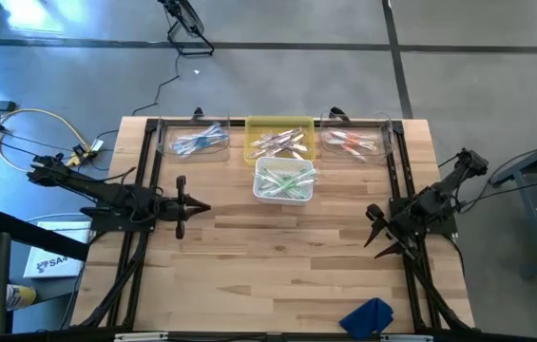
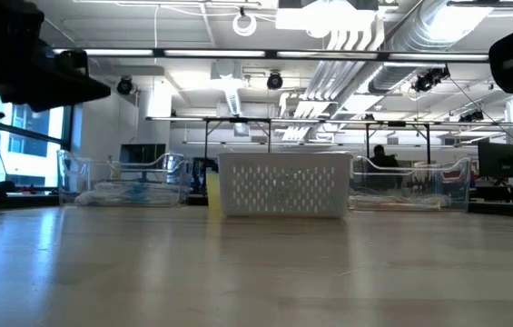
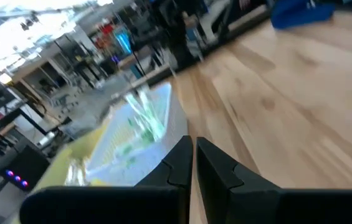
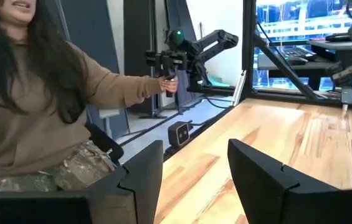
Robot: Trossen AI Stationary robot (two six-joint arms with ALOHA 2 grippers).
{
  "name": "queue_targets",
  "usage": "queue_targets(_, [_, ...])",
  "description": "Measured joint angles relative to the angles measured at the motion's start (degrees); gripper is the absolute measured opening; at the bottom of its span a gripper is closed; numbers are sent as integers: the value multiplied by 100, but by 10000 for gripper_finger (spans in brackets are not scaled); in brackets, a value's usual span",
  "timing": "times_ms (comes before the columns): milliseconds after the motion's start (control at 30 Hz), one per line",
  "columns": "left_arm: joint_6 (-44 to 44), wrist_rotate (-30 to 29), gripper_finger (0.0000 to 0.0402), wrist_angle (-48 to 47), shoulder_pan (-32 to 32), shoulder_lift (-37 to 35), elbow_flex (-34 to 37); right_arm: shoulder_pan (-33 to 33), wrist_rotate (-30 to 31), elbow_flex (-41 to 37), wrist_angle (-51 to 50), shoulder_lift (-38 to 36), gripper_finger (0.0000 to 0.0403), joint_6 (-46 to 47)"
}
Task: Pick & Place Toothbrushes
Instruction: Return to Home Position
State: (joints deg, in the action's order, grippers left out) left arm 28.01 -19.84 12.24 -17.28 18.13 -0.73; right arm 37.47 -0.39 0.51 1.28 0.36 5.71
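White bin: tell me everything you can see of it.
The white bin is a rectangular plastic basket with an open top and rows of small slots through its walls. It stands upright on the wooden table, centred toward the far edge, directly in front of the yellow bin; whether the two touch cannot be told. Several toothbrushes with green accents lie jumbled inside. The left tool and right tool are both clear of it.
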Motion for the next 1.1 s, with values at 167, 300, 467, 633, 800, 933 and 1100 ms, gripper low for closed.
queue_targets(167, [153,-49,17,-304,1,-2,0,0,-4,-2,-16,28,174,-320])
queue_targets(300, [582,-155,17,-563,81,-13,0,0,7,-4,-29,87,174,-481])
queue_targets(467, [857,-181,17,-733,553,-172,0,0,9,-4,-38,94,174,-561])
queue_targets(633, [1130,-110,17,-889,1329,-522,0,0,11,-7,-42,158,174,-596])
queue_targets(800, [1213,909,17,-1002,2092,-792,0,0,16,-7,-47,184,174,-596])
queue_targets(933, [1198,1728,17,-1141,2464,-831,0,0,22,-9,-22,184,174,-596])
queue_targets(1100, [1230,1814,17,-1155,2683,-753,0,1,40,-9,15,184,174,-597])
